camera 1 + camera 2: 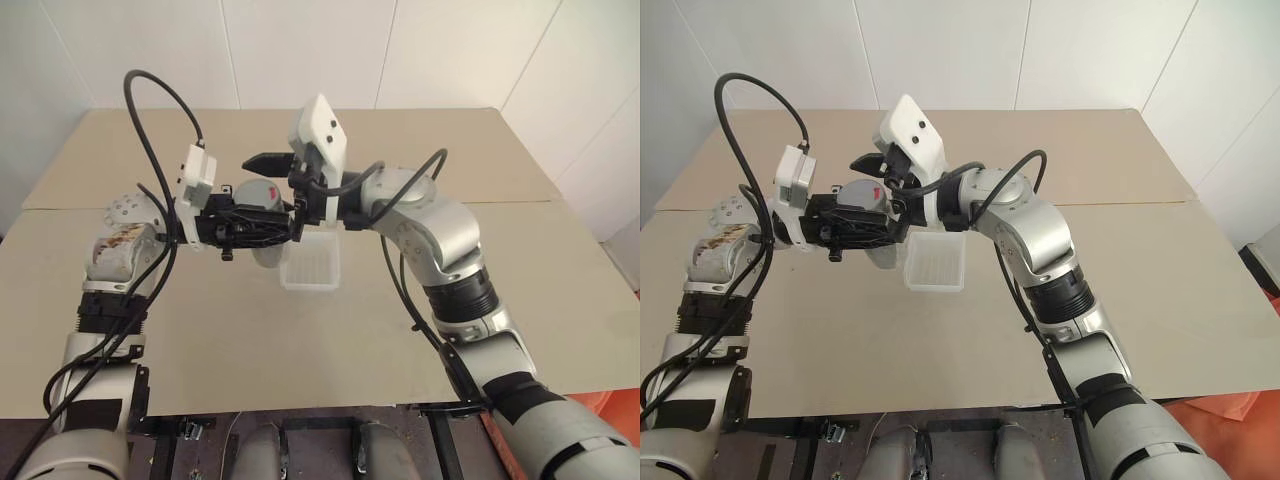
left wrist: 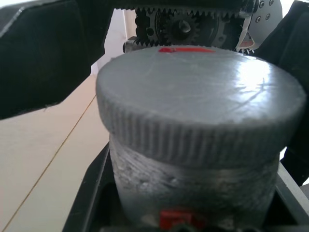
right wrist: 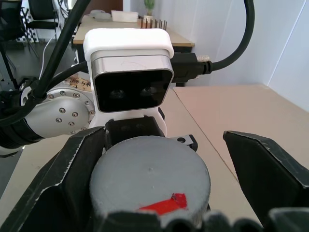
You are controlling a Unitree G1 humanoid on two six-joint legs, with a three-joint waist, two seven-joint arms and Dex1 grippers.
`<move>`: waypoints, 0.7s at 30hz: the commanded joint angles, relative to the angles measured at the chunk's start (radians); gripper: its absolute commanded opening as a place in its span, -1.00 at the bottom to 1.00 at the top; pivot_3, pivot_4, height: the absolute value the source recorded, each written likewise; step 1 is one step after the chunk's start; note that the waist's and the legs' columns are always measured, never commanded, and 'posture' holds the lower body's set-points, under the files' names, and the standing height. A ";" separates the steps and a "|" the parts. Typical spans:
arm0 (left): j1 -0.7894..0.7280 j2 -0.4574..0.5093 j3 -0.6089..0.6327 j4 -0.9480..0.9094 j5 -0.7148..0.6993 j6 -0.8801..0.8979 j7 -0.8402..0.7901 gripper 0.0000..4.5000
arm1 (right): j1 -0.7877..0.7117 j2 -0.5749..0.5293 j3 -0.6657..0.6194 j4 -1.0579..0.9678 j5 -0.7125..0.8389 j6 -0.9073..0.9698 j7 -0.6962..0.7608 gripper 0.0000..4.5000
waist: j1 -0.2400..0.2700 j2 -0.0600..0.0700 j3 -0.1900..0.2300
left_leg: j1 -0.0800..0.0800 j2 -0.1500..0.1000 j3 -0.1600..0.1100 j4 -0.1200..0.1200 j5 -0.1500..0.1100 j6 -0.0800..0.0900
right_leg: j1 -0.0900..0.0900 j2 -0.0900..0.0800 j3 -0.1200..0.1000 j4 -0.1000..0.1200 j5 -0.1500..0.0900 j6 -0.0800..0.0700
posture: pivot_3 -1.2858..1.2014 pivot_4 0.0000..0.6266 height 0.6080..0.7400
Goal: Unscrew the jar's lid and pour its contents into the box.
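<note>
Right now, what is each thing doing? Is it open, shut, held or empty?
jar: held level in the shut left gripper, above the table.
lid: still screwed on the jar, red mark showing.
right gripper: open, one finger on each side of the lid, not clamped.
box: sitting flat on the table, looks empty.

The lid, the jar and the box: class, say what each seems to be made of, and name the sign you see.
Lid: probably matte grey plastic; moulded ribbed edge, fine scuffs.
Jar: silvery-grey and scuffed, metal or coated plastic; cannot tell.
Box: likely translucent white plastic; ribbed bottom, table tone showing through.
</note>
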State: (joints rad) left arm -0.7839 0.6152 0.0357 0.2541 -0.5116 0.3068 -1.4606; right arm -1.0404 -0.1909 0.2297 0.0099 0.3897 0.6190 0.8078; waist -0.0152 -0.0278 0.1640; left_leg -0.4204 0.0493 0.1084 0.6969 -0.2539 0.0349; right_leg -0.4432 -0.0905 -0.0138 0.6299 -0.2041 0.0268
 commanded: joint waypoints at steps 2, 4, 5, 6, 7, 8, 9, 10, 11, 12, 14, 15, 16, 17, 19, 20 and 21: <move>0.007 0.043 0.030 -0.037 -0.020 -0.005 -0.021 -0.12 | -0.006 -0.073 -0.098 -0.019 0.026 -0.024 0.025 0.98 | 0.001 0.000 0.000 | 0.000 0.000 0.000 0.000 0.000 0.000 | 0.000 0.000 0.000 0.000 0.000 0.000 | 0.03 -0.52 1.00; 0.014 0.056 0.035 -0.041 -0.024 -0.002 -0.025 -0.12 | 0.013 -0.118 -0.112 -0.025 0.033 -0.032 0.048 0.98 | 0.002 0.000 0.000 | 0.000 0.000 0.000 0.000 0.000 0.000 | 0.000 0.000 0.000 0.000 0.000 0.000 | 0.03 -0.52 1.00; 0.016 0.062 0.036 -0.042 -0.025 -0.001 -0.028 -0.12 | 0.022 -0.138 -0.117 -0.030 0.037 -0.034 0.058 0.98 | 0.003 0.000 0.000 | 0.000 0.000 0.000 0.000 0.000 0.000 | 0.000 0.000 0.000 0.000 0.000 0.000 | 0.03 -0.52 1.00; 0.018 0.069 0.037 -0.041 -0.026 0.000 -0.032 -0.12 | 0.027 -0.156 -0.122 -0.034 0.043 -0.033 0.064 0.98 | 0.002 0.000 0.000 | 0.000 0.000 0.000 0.000 0.000 0.000 | 0.000 0.000 0.000 0.000 0.000 0.000 | 0.03 -0.52 1.00; 0.019 0.074 0.038 -0.041 -0.027 0.000 -0.034 -0.12 | 0.031 -0.169 -0.126 -0.038 0.048 -0.031 0.068 0.98 | 0.003 0.000 0.000 | 0.000 0.000 0.000 0.000 0.000 0.000 | 0.000 0.000 0.000 0.000 0.000 0.000 | 0.03 -0.52 1.00; 0.019 0.078 0.038 -0.039 -0.028 0.000 -0.037 -0.12 | 0.035 -0.181 -0.127 -0.043 0.050 -0.033 0.073 0.98 | 0.004 0.000 0.000 | 0.000 0.000 0.000 0.000 0.000 0.000 | 0.000 0.000 0.000 0.000 0.000 0.000 | 0.03 -0.52 1.00; 0.018 0.081 0.039 -0.037 -0.029 0.000 -0.040 -0.12 | 0.037 -0.189 -0.128 -0.047 0.052 -0.033 0.075 0.98 | 0.004 0.000 0.000 | 0.000 0.000 0.000 0.000 0.000 0.000 | 0.000 -0.001 0.000 0.000 0.000 0.000 | 0.03 -0.52 1.00; 0.017 0.082 0.038 -0.035 -0.029 0.000 -0.042 -0.12 | 0.039 -0.194 -0.130 -0.052 0.055 -0.032 0.078 0.98 | 0.003 0.000 0.000 | 0.000 0.000 0.000 0.000 0.000 0.000 | 0.000 -0.001 0.000 0.000 0.000 0.000 | 0.03 -0.52 1.00; 0.015 0.082 0.038 -0.032 -0.027 0.000 -0.043 -0.12 | 0.042 -0.198 -0.132 -0.060 0.058 -0.032 0.083 0.98 | 0.002 0.000 0.000 | 0.000 0.000 0.000 0.000 0.000 0.000 | 0.000 0.000 0.000 0.000 0.000 0.000 | 0.03 -0.52 1.00; 0.012 0.081 0.037 -0.026 -0.026 -0.001 -0.044 -0.12 | 0.043 -0.199 -0.132 -0.066 0.060 -0.032 0.086 0.98 | -0.002 0.000 0.000 | 0.000 0.000 0.000 0.000 0.000 0.000 | 0.000 0.000 0.000 0.000 0.000 0.000 | 0.03 -0.52 1.00; 0.006 0.077 0.034 -0.018 -0.021 -0.003 -0.044 -0.12 | 0.049 -0.197 -0.129 -0.086 0.067 -0.029 0.094 0.98 | -0.006 0.000 0.000 | 0.000 0.000 0.000 -0.001 0.000 0.000 | 0.000 0.000 0.001 0.000 0.000 0.000 | 0.03 -0.52 1.00; 0.004 0.071 0.032 -0.015 -0.019 -0.003 -0.041 -0.12 | 0.053 -0.192 -0.127 -0.102 0.074 -0.023 0.097 0.98 | -0.006 0.000 0.000 | 0.000 0.000 0.000 -0.001 0.000 0.000 | 0.000 0.000 0.000 0.000 0.000 0.000 | 0.03 -0.52 1.00; 0.002 0.068 0.031 -0.013 -0.018 -0.003 -0.039 -0.12 | 0.055 -0.189 -0.125 -0.113 0.079 -0.019 0.098 0.98 | -0.006 0.000 0.000 | 0.000 0.000 0.000 -0.001 0.000 0.000 | 0.000 0.000 0.000 0.000 0.000 0.000 | 0.03 -0.52 1.00; -0.003 0.059 0.027 -0.007 -0.014 -0.006 -0.035 -0.12 | 0.054 -0.177 -0.120 -0.135 0.091 -0.012 0.100 0.98 | -0.005 0.000 0.000 | 0.000 0.000 0.000 -0.001 0.000 0.000 | 0.000 0.000 0.000 0.000 0.000 0.000 | 0.03 -0.52 1.00; -0.010 0.044 0.020 0.002 -0.009 -0.008 -0.031 -0.12 | 0.045 -0.150 -0.114 -0.165 0.115 0.006 0.097 0.98 | -0.001 0.000 0.000 | 0.000 0.000 0.000 0.000 0.000 0.000 | 0.000 0.000 0.000 0.000 0.000 0.000 | 0.03 -0.52 1.00; -0.015 0.035 0.017 0.006 -0.009 -0.006 -0.030 -0.12 | 0.037 -0.130 -0.109 -0.173 0.121 0.015 0.090 0.98 | 0.000 0.000 0.000 | 0.000 0.000 0.000 0.000 0.000 0.000 | 0.000 0.000 0.000 0.000 0.000 0.000 | 0.03 -0.52 1.00; -0.019 0.028 0.015 0.007 -0.009 -0.006 -0.030 -0.12 | 0.029 -0.113 -0.103 -0.175 0.123 0.020 0.082 0.98 | 0.000 0.000 0.000 | 0.000 0.000 0.000 0.000 0.000 0.000 | 0.000 0.000 0.000 0.000 0.000 0.000 | 0.03 -0.52 1.00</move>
State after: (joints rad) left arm -0.7756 0.6452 0.0476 0.2667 -0.5123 0.3082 -1.4938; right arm -0.9779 -0.3126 0.1293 -0.1215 0.4874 0.6302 0.9014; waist -0.0147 -0.0278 0.1640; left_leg -0.4203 0.0494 0.1084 0.6967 -0.2539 0.0350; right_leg -0.4432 -0.0904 -0.0136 0.6300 -0.2041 0.0268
